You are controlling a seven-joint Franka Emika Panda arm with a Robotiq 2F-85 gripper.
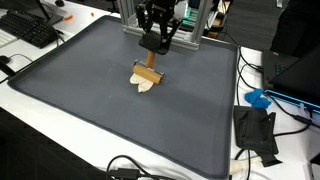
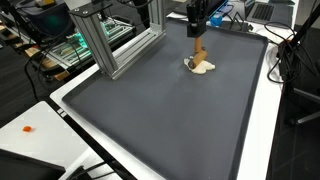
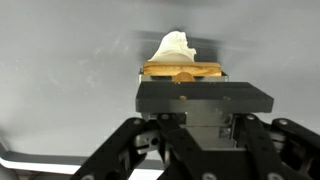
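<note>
Wooden roller (image 1: 148,72) stands upright at the far part of the grey mat (image 1: 90,110); the gripper (image 1: 152,50) is clamped on its top; a white lump (image 1: 146,86) lies at its lower end; a metal frame (image 2: 105,45) stands far left in an exterior view.

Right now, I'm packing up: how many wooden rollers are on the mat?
1. The roller is held in the gripper, standing on the mat by a white lump. No other shows, though the gripper may hide something beneath it.
</note>
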